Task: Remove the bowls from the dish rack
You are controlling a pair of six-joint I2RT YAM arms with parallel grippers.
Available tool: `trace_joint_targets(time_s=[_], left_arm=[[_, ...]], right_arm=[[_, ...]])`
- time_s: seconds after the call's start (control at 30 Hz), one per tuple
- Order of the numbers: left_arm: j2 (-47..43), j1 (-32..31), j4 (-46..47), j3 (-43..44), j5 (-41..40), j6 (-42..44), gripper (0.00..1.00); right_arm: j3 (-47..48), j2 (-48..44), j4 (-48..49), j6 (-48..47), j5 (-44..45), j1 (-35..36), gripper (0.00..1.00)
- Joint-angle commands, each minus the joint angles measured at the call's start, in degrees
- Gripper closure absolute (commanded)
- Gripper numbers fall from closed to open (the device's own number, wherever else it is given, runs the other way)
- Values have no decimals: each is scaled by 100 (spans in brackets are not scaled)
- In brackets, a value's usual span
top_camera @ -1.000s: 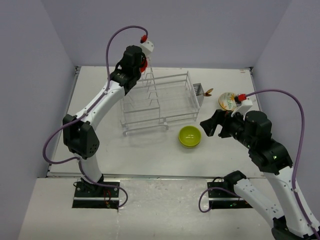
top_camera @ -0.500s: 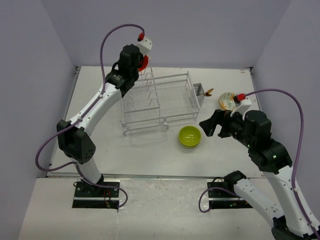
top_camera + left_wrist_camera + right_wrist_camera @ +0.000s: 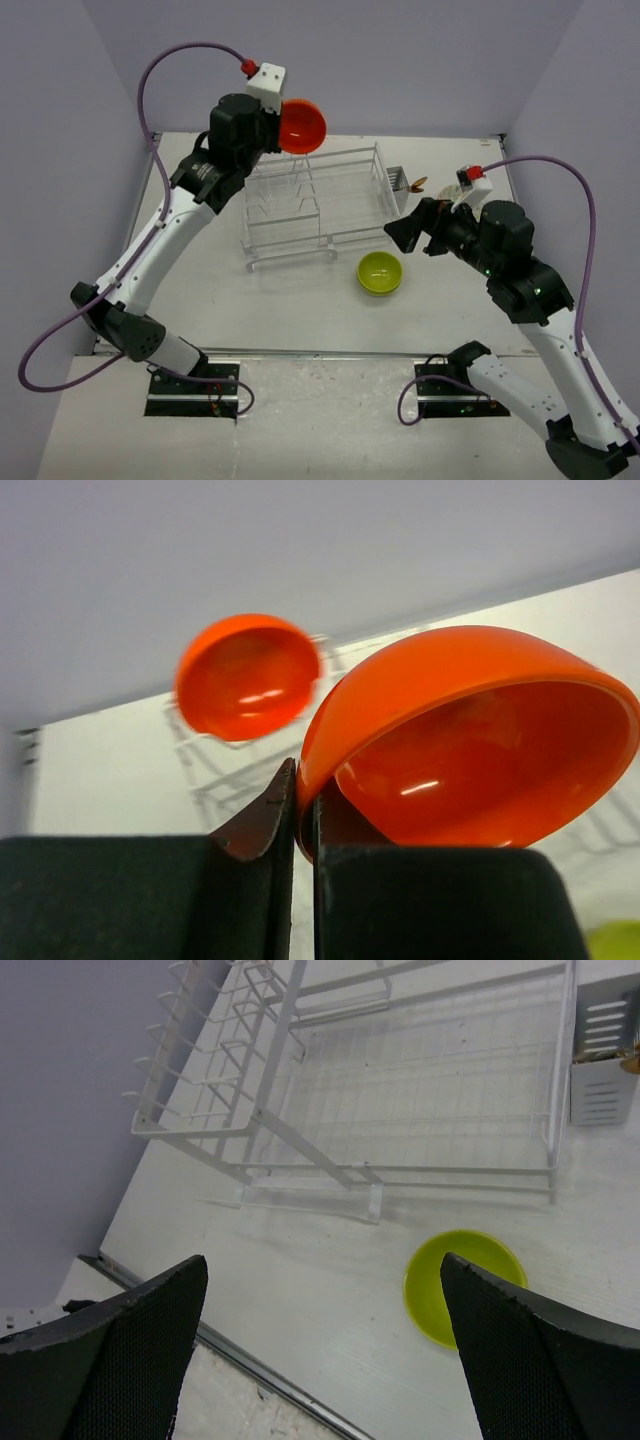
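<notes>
My left gripper [image 3: 285, 125] is shut on the rim of an orange-red bowl [image 3: 302, 125] and holds it high above the tall slotted end of the white dish rack [image 3: 330, 200]. In the left wrist view the fingers [image 3: 270, 815] pinch that bowl's rim [image 3: 470, 740]. A second orange-red bowl [image 3: 248, 675] shows blurred against the rack wires behind; it is hidden in the top view. A lime-green bowl [image 3: 380, 272] sits upright on the table in front of the rack, also in the right wrist view [image 3: 462, 1286]. My right gripper [image 3: 408, 230] is open and empty, above and right of it [image 3: 322, 1260]. The flowered bowl is hidden.
The rack's flat section [image 3: 450, 1169] holds nothing in the right wrist view. A small cutlery basket [image 3: 397, 185] with a brown item hangs on the rack's right end [image 3: 600, 1080]. The table's metal front edge [image 3: 270, 1385] shows at the lower left of the right wrist view. Walls close in on three sides.
My left gripper has lifted the orange-red bowl up and to the right, out of the rack's slotted end. My right gripper has shifted slightly left and back, now covering the flowered bowl.
</notes>
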Motion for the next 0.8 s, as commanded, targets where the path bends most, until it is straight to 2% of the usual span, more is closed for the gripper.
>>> trace_joint_targets(time_s=[0.0, 0.07, 0.17, 0.23, 0.3, 0.33, 0.37, 0.4, 0.43, 0.47, 0.5, 0.6, 0.63, 0.67, 0.73, 0.77], left_arm=[[-613, -889, -59, -208, 983, -1455, 100], [-631, -1276, -41, -349, 877, -1708, 100], [-587, -1918, 3, -569, 746, -1937, 100], [-544, -2051, 29, -683, 561, -2017, 100], [-438, -2200, 29, -701, 543, -2105, 100], [-403, -2253, 38, -701, 560, -2123, 100], [-368, -2297, 47, -693, 543, -2167, 100], [-298, -2402, 56, -675, 552, -2167, 100], [-271, -2456, 64, -632, 560, -2167, 100], [-253, -2500, 56, -605, 526, -2167, 100], [-210, -2543, 38, -561, 482, -2158, 100], [-157, -2553, 38, -508, 481, -2185, 100], [-148, -2553, 47, -491, 499, -2185, 100], [-122, -2553, 30, -473, 516, -2185, 100], [-95, -2553, -14, -429, 517, -2185, 100], [-78, -2553, -49, -412, 508, -2176, 100]], right_arm=[[725, 553, 308, 157, 1138, 549, 1], [1173, 895, 221, 60, 1630, 1031, 1], [1684, 1203, -104, -142, 2929, 1707, 1], [1746, 1239, -175, -265, 3703, 1894, 1], [1755, 1310, -307, -309, 3856, 1983, 2], [1763, 1345, -360, -318, 4030, 1992, 6], [1764, 1380, -413, -327, 4128, 2001, 11], [1746, 1458, -465, -388, 4198, 2009, 21], [1720, 1494, -475, -423, 4364, 2001, 44], [1711, 1520, -527, -441, 4462, 2001, 55], [1693, 1582, -553, -458, 4541, 2001, 60], [1693, 1705, -641, -459, 4673, 2001, 59], [1693, 1749, -676, -467, 4700, 2009, 63], [1702, 1801, -703, -450, 4831, 2009, 71], [1720, 1925, -782, -397, 4989, 2018, 100], [1711, 1951, -817, -371, 5060, 2010, 100]])
